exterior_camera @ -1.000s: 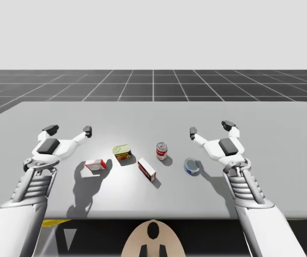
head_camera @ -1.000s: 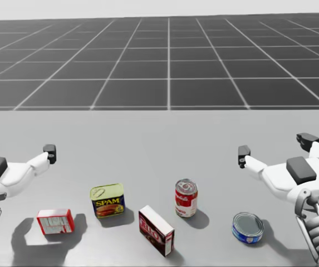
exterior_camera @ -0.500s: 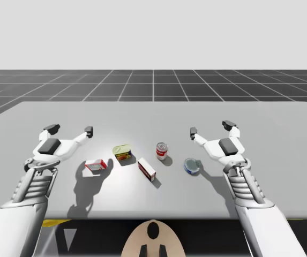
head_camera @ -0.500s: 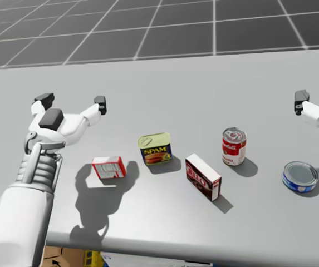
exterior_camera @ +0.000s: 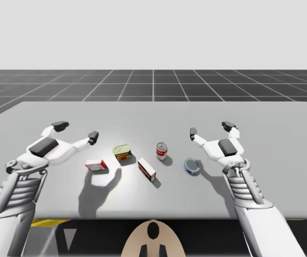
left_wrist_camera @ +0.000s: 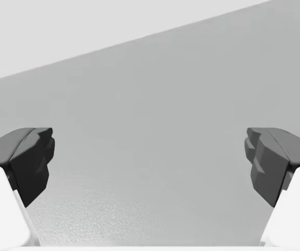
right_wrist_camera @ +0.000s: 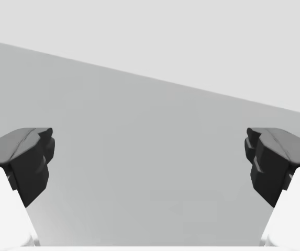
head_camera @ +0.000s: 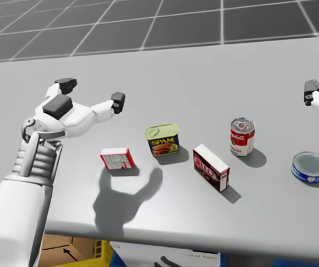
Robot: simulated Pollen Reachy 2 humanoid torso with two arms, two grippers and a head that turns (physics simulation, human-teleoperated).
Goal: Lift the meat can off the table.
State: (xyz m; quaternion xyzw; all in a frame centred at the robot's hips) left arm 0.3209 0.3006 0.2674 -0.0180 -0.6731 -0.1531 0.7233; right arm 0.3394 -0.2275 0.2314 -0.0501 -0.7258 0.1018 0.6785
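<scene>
Holds left gripper point(exterior_camera: 77, 131) spread wide, empty, near meat can point(exterior_camera: 122, 152) for approach; parks right gripper point(exterior_camera: 210, 129), also spread, aside.

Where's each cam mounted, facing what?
High view: fixed above the table, looking down; left gripper and right gripper come in from below.
Head view: on my head, angled down-left at the meat can; left gripper open.
Left wrist view: on that hand, along its fingers over the table.
Right wrist view: same, right gripper open.
High and head share the meat can.
</scene>
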